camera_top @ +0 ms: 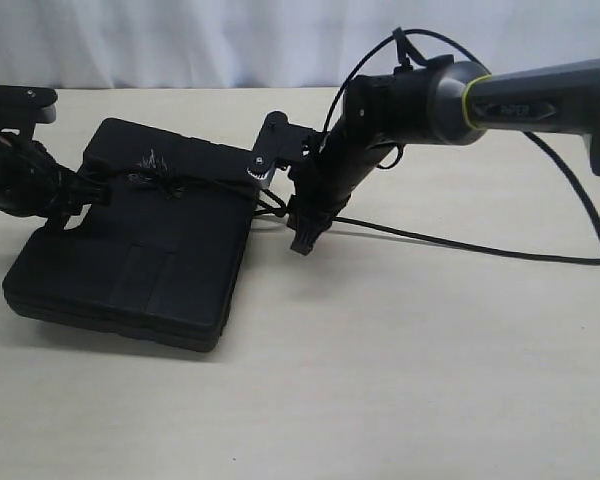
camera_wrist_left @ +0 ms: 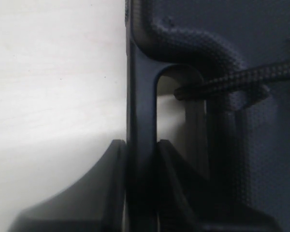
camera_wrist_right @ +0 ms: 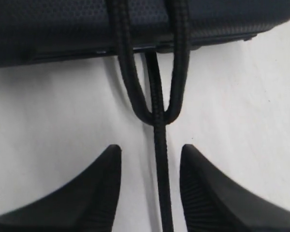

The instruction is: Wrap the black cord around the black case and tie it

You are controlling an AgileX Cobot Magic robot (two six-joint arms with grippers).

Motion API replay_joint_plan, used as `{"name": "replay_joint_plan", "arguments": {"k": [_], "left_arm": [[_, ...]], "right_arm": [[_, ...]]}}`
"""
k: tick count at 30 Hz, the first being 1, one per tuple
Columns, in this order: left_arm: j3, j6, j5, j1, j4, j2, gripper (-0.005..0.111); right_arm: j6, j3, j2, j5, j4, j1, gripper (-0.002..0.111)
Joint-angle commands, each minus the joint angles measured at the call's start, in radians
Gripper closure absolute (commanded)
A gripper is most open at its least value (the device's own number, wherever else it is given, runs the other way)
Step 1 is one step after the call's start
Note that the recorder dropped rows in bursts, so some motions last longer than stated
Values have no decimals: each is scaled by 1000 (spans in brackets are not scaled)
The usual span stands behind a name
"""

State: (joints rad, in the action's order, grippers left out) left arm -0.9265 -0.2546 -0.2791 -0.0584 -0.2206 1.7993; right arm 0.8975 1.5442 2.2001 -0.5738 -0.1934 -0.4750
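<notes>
The black case (camera_top: pixel 140 250) lies flat on the table at the left. My left gripper (camera_top: pixel 80 195) is shut on the bar of its handle slot; the wrist view shows the bar (camera_wrist_left: pixel 142 96) pinched between both fingers (camera_wrist_left: pixel 111 193). The black cord (camera_top: pixel 170 180) crosses the case top, with a frayed end near the middle. At the case's right edge my right gripper (camera_top: pixel 300 238) stands open. In its wrist view the cord (camera_wrist_right: pixel 159 169) runs free between the fingertips (camera_wrist_right: pixel 150 150), threaded through a U-shaped loop (camera_wrist_right: pixel 157 116) that hangs off the case (camera_wrist_right: pixel 63 24).
A thin black line (camera_top: pixel 450 245) trails from the right gripper across the table to the right edge. The right arm's black cable (camera_top: pixel 380 50) arches above it. A white curtain backs the table, and bare tabletop (camera_top: pixel 380 380) lies in front.
</notes>
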Motion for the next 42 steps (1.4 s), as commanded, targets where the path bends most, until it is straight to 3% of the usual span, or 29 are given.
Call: {"name": "replay_joint_plan", "arguments": {"k": [1, 6, 15, 25, 35, 42], "left_arm": [[-6, -12, 12, 7, -2, -11, 107], [-6, -12, 12, 7, -2, -11, 107], [-6, -3, 18, 7, -2, -11, 107], [-4, 90, 37, -16, -5, 27, 107], [-4, 128, 46, -16, -48, 65, 107], [-6, 128, 48, -16, -126, 66, 107]], "right_arm": [[-31, 5, 21, 76, 8, 0, 81], [-52, 5, 25, 119, 22, 0, 103], [-114, 9, -28, 32, 68, 0, 104], [-499, 7, -148, -39, 486, 12, 104], [-572, -136, -148, -3, 497, 149, 104], [-684, -152, -147, -5, 495, 172, 104]]}}
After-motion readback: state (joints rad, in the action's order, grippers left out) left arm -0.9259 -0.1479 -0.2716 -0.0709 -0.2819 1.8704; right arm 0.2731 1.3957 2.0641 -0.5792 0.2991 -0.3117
